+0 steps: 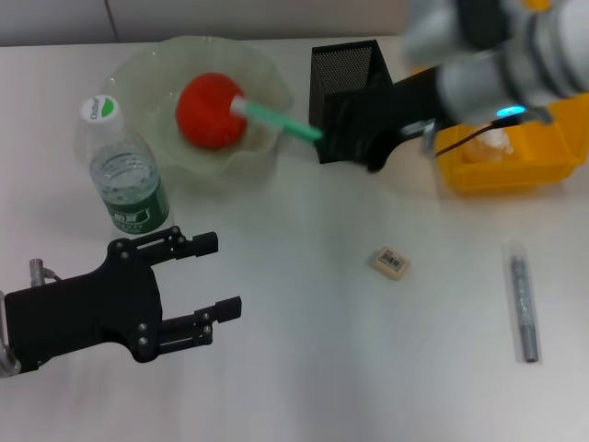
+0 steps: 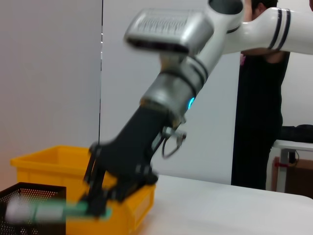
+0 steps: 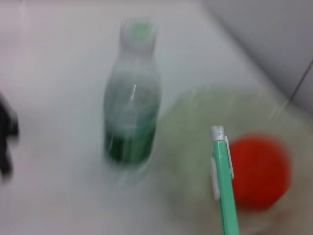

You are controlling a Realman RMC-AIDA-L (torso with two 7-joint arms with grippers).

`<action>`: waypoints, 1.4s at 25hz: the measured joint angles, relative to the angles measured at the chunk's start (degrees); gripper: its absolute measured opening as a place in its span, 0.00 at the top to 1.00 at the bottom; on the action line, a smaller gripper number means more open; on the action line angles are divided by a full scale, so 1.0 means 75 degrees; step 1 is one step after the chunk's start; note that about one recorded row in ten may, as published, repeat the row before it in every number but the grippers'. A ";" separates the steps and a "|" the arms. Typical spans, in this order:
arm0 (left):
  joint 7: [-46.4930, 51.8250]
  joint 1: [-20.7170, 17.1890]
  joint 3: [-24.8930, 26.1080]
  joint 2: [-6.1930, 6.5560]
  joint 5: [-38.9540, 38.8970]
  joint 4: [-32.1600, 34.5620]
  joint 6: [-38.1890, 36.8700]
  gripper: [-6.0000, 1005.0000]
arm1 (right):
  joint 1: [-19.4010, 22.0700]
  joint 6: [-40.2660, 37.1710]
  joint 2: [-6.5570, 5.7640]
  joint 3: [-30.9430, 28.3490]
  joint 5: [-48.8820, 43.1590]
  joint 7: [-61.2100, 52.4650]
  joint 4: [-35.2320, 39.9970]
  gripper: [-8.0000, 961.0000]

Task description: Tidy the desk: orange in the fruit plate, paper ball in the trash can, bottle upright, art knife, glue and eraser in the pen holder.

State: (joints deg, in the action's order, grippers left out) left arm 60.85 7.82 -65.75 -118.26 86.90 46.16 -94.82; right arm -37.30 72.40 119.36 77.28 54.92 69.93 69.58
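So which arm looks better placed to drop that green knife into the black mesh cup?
The right. Its gripper already holds the art knife and sits right beside the pen holder. The left gripper hangs open and empty over the desk, near the bottle.

- Tabletop (image 1: 304,368): white, smooth, matt.
- Fruit plate (image 1: 147,74): translucent pale-green, glassy gloss.
- Pen holder (image 1: 345,60): black metal mesh.
- Trash can (image 1: 515,170): bright yellow plastic, slight sheen.
- Bottle (image 1: 129,180): clear plastic, green label.
- Left tool (image 1: 210,281): matt black.
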 joint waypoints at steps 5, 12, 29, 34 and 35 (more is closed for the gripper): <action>-0.0013 0.0007 0.0002 -0.0003 0.0004 -0.0104 -0.0013 0.27 | 0.1099 -0.0535 0.0022 -0.0967 0.1533 0.0967 0.0765 0.91; -0.0051 0.0088 -0.0033 -0.0005 0.0010 -0.0244 -0.0001 0.27 | 0.1055 -0.1778 -0.0006 -0.1926 0.5767 0.5214 -0.2990 0.91; -0.0072 0.0206 -0.0057 -0.0011 0.0054 -0.0284 0.0036 0.27 | -0.0502 -0.2354 0.0026 -0.2078 0.6501 0.7552 -0.6305 0.90; -0.0074 0.0240 -0.0057 -0.0017 0.0103 -0.0291 0.0046 0.27 | -0.0627 -0.2431 0.0029 -0.2148 0.6519 0.7557 -0.6306 0.90; -0.0074 0.0240 -0.0057 -0.0017 0.0103 -0.0291 0.0046 0.27 | -0.0672 -0.2471 0.0030 -0.2138 0.6519 0.7531 -0.6315 0.90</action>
State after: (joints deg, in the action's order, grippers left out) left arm 60.30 9.62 -66.18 -118.39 87.67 43.97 -94.47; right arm -42.35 53.87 119.58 61.24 103.81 126.42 22.22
